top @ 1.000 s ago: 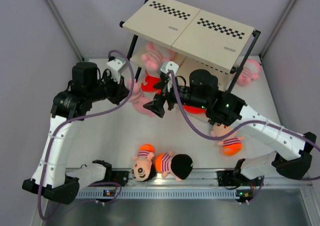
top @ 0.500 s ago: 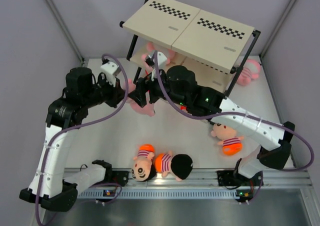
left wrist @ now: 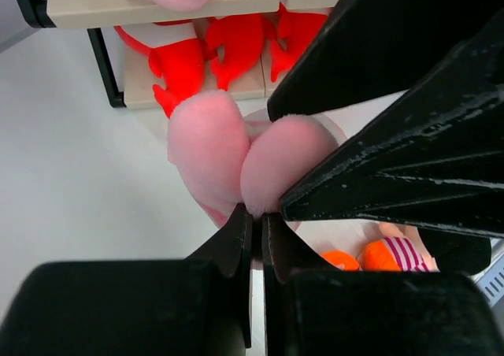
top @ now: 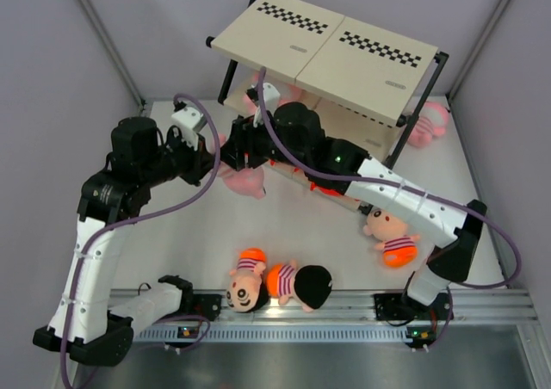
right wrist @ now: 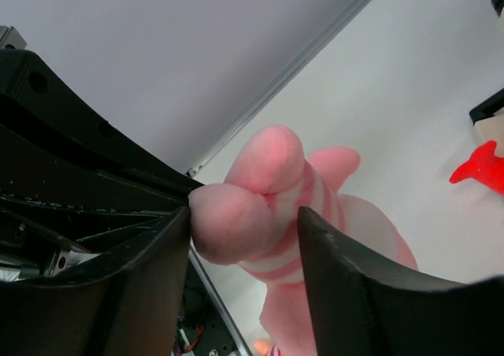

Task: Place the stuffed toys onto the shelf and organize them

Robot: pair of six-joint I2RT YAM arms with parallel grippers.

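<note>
My left gripper (top: 215, 157) (left wrist: 257, 214) is shut on a pale pink plush animal (top: 246, 182) (left wrist: 236, 151) and holds it in front of the shelf (top: 327, 49). My right gripper (top: 232, 152) (right wrist: 244, 238) is open, its jaws on either side of the same plush's (right wrist: 272, 187) striped limbs. One finger touches the plush and the other stands a little off it. Two boy dolls (top: 248, 287) (top: 303, 284) lie at the near edge. A third doll (top: 392, 238) lies at the right. Another pink plush (top: 428, 124) lies behind the shelf's right leg. A third pink plush (top: 258, 96) sits on a middle board.
Red plush pieces (top: 288, 161) (left wrist: 189, 57) lie on the shelf's lowest board. The right arm's forearm (top: 405, 200) stretches across the table from right to left. The rail (top: 344, 303) runs along the near edge. Grey walls close in both sides.
My right arm has swung left and its open jaws have come around the pink plush. My left gripper has kept its hold and shifted slightly left.
</note>
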